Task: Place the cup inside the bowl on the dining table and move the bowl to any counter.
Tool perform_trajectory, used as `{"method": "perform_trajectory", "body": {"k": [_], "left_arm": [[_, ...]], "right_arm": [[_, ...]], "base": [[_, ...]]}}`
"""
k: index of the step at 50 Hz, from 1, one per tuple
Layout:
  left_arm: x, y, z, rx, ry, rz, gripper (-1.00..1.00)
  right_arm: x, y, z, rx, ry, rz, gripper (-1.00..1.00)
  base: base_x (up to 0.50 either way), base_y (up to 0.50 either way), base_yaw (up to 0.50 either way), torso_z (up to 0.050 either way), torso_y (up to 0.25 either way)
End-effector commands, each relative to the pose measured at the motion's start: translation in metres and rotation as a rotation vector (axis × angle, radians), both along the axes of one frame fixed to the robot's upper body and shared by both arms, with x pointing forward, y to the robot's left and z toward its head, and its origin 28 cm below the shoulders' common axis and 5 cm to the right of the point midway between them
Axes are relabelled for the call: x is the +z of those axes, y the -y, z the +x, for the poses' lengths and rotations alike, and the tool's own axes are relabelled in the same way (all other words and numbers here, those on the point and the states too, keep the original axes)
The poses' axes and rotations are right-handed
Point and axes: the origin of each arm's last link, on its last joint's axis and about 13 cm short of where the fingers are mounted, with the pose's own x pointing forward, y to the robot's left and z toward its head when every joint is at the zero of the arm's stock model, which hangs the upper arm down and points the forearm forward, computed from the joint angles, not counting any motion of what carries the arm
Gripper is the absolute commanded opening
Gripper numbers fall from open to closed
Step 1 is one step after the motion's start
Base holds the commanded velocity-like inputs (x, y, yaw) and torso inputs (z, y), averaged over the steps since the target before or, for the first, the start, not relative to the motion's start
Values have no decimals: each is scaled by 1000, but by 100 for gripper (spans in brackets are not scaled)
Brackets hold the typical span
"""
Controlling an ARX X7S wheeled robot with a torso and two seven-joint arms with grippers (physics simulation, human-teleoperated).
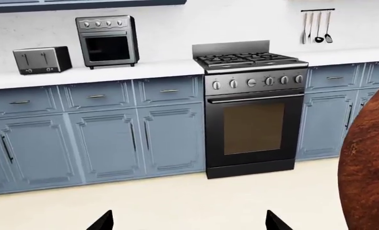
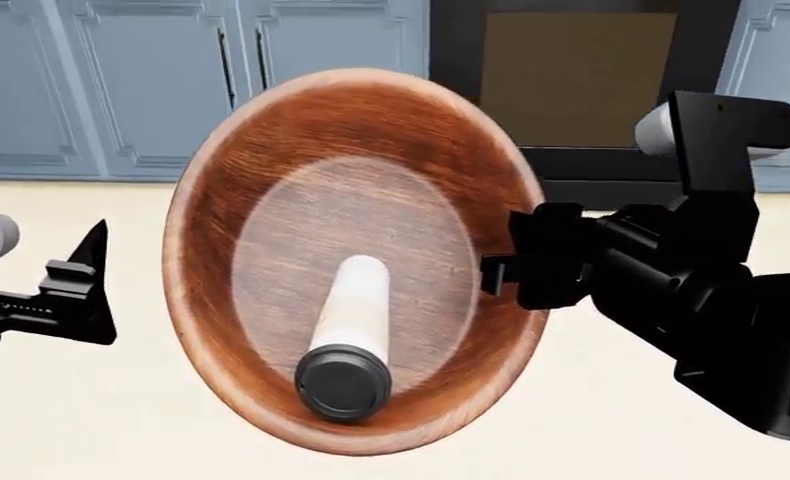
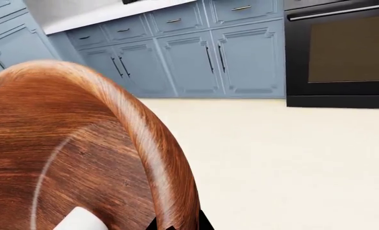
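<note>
The cup (image 2: 348,335) is lying on its side inside the bowl (image 2: 235,180), with its dark grey lid (image 2: 343,381) resting against the near inner wall and its cream body pointing toward the paler inner base. In the right wrist view a small part of the cup (image 3: 80,221) is showing inside the bowl (image 3: 61,143).

The bowl is being held up in the air above the cream floor (image 2: 75,420), tilted so that its opening is facing the head camera. The right hand (image 2: 509,265) is clamping the bowl's right rim, with one finger over the inner edge.

The left hand (image 2: 82,275) is hanging to the left of the bowl, apart from it and gripping nothing; in the left wrist view its two fingertips (image 1: 103,221) are standing widely spread, and the bowl's outer wall (image 1: 369,163) is showing at one side.

Beyond the floor, blue-grey cabinets (image 1: 106,134) are running along the wall on both sides of a black oven (image 1: 254,124) with a gas hob. The white bench (image 1: 93,74) above the cabinets is carrying a toaster (image 1: 41,60) and a toaster oven (image 1: 107,41). Utensils (image 1: 316,26) are hanging from a rail on the wall past the hob.
</note>
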Motion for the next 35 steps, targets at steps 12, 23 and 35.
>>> {"method": "perform_trajectory", "body": {"k": [12,23,35], "left_arm": [[-1,-1,0,0,0,0,100],[0,-2,-1,0,2,-1,100],[-1,-1,-1,-3,3,-2,100]], "right_arm": [[9,0,2,5,39,20,-100],[13,1,1,-1,40,23,-100],[15,2,0,-10,49,31,-100]], "base": [[498,281,0,1,2],[469,281,0,0,2],[385,114,0,0,2]]}}
